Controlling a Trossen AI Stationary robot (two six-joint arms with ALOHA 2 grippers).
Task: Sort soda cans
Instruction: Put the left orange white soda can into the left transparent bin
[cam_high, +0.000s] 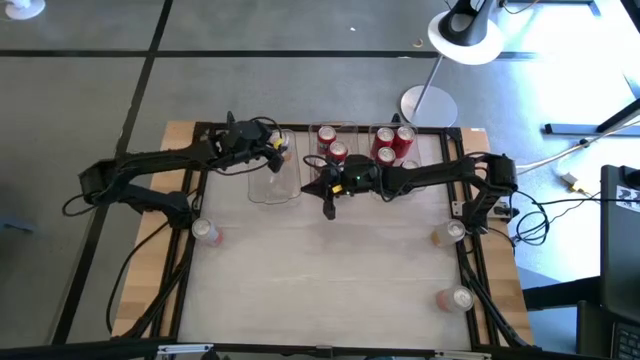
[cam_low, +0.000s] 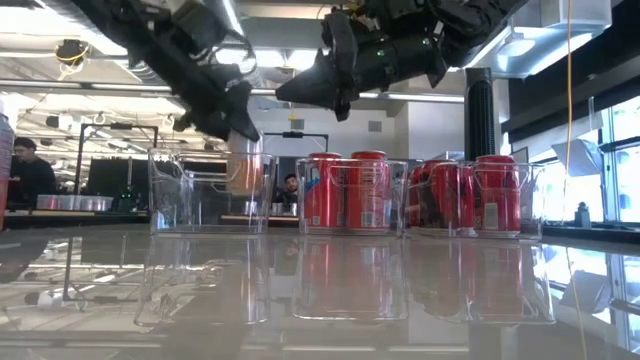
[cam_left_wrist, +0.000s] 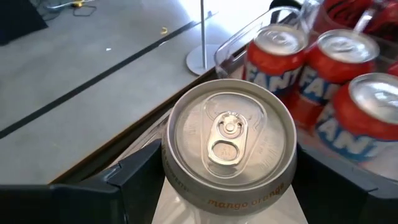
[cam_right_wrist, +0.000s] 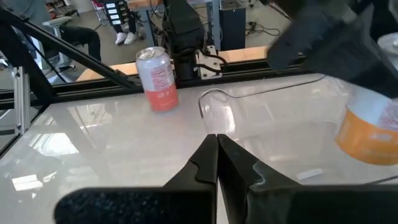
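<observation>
My left gripper (cam_high: 272, 148) is shut on a silver-topped can (cam_left_wrist: 230, 134) with an orange band (cam_right_wrist: 367, 140), over the left clear bin (cam_high: 272, 185). My right gripper (cam_high: 329, 205) hangs shut and empty above the table in front of the middle bin (cam_low: 350, 195). That bin holds three red soda cans (cam_high: 332, 145). The right bin holds four red cans (cam_high: 392, 142). Loose cans stand on their bases at the table's left edge (cam_high: 205, 232) and right edge (cam_high: 455, 232), (cam_high: 460, 298). My left gripper pinches the can's side wall just under the top rim (cam_left_wrist: 186, 186) between its two fingers (cam_left_wrist: 134, 177). It comes from the table's left, slanting down, with the can's top facing the wrist. The can hangs tilted, lifted clear, its lower part between the left bin's walls (cam_low: 243, 170).
The three clear bins stand in a row along the table's far edge. A black frame (cam_high: 470, 250) borders the table. A white lamp (cam_high: 465, 30) stands beyond the far edge. The wide near half of the table holds only the loose cans at its sides.
</observation>
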